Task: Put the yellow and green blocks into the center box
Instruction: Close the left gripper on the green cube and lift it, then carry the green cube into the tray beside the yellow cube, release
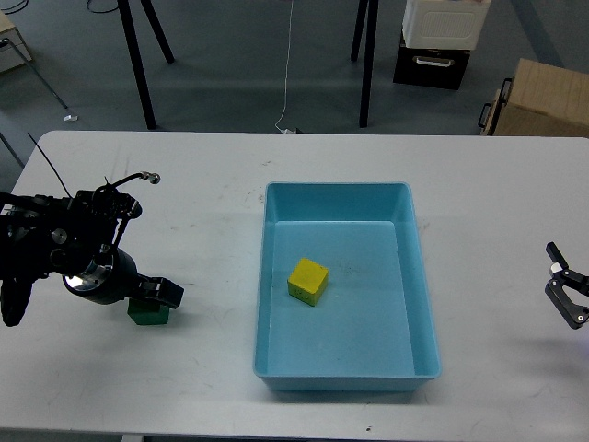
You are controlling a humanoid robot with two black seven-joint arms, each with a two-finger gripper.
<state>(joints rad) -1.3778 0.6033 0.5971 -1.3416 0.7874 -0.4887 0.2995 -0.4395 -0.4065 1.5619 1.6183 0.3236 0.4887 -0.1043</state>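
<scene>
The green block (147,316) sits on the white table (202,230) at the left, mostly covered by my left gripper (150,298), which is low over it. One dark finger (167,293) shows at the block's right side; the other is hidden, so I cannot tell whether the gripper is closed on the block. The yellow block (307,281) lies inside the blue center box (339,195), left of its middle. My right gripper (563,285) hangs at the far right edge, fingers apart and empty.
Beyond the table's far edge are black stand legs (138,64), a cable on the floor, a cardboard box (538,101) and a white and black case (442,37).
</scene>
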